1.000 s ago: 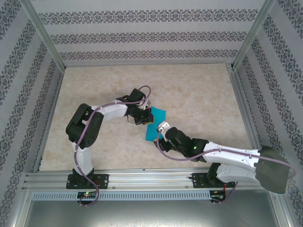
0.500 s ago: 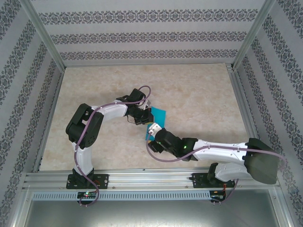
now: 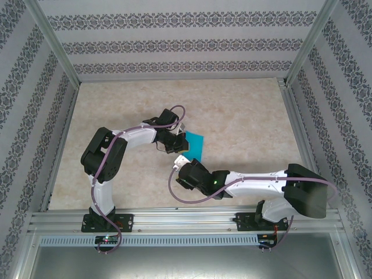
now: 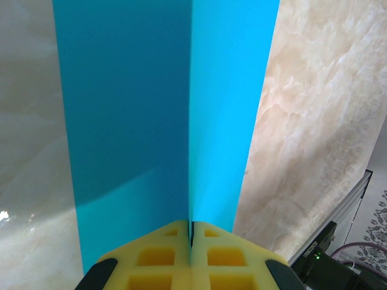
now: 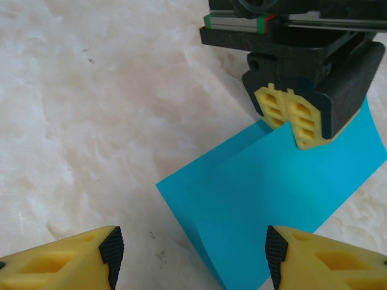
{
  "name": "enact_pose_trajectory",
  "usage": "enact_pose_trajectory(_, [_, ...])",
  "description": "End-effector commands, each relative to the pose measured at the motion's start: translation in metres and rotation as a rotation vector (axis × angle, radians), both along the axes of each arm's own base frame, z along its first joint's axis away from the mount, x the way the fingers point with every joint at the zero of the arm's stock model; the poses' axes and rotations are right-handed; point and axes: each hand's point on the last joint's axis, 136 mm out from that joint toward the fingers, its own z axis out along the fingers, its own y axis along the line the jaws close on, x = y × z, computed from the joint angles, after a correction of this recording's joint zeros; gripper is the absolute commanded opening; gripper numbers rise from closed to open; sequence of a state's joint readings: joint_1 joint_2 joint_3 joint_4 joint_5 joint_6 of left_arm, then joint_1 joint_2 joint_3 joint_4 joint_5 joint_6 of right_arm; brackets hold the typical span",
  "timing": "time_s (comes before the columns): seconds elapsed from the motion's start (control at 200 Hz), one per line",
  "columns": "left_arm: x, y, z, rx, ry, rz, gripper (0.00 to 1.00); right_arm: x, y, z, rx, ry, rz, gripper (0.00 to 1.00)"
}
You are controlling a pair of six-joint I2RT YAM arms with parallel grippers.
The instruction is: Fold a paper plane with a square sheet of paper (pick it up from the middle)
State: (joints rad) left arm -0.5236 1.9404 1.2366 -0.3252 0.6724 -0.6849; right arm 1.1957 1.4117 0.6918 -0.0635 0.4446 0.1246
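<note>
view: top external
table (image 3: 250, 116): pale marble-pattern top with a metal rail along the near edge.
sheet of paper (image 3: 196, 141): teal-blue, near the middle of the table, well apart from all four edges. The right arm covers its near end.
left gripper (image 3: 179, 143): at the left side of the sheet, touching it.
right gripper (image 3: 180, 160): over the near-left part of the sheet. Jaw state cannot be read from this angle.

view: left wrist
pads (image 4: 169, 257): yellow, pressed together, pinching the sheet's raised centre crease between them.
sheet layout: two panels, one on each side of the crease, which runs straight away from the pads. Bare table is exposed to the left and right.

view: right wrist
fingertips (image 5: 66, 260): yellow, spread wide, one at each lower corner, above the table. Nothing is gripped.
left gripper position: on the far side of the sheet, jaws closed on the fold line.
sheet position: held up at the fold line, one panel sloping down on each side, with its near end lying between the spread fingertips.
</note>
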Motion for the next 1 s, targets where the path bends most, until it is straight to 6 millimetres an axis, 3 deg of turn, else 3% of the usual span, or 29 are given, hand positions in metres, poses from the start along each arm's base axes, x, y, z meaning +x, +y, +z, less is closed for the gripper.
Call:
enact_pose_trajectory(0.0, [-0.003, 0.0, 0.004, 0.003, -0.004, -0.003, 0.05, 0.005, -0.006, 0.012, 0.009, -0.03, -0.05, 0.67])
enact_pose_trajectory(0.205, [-0.003, -0.001, 0.004, -0.001, -0.004, 0.0, 0.05, 0.007, -0.022, 0.029, 0.303, 0.109, -0.135, 0.68])
enact_pose_trajectory(0.315, [-0.003, -0.001, 0.003, 0.0, -0.001, 0.0, 0.05, 0.007, -0.029, 0.033, 0.37, 0.151, -0.153, 0.68])
enact_pose_trajectory(0.525, [-0.003, -0.001, 0.003, -0.001, -0.002, -0.001, 0.05, 0.006, -0.014, 0.022, 0.268, 0.215, -0.13, 0.68])
enact_pose_trajectory(0.814, [-0.002, -0.002, 0.003, 0.0, 0.0, -0.002, 0.05, 0.013, 0.014, 0.005, 0.093, 0.174, -0.143, 0.7])
enact_pose_trajectory(0.994, [-0.003, -0.001, 0.003, 0.001, 0.002, -0.002, 0.05, 0.022, 0.009, -0.009, 0.014, 0.131, -0.222, 0.69])
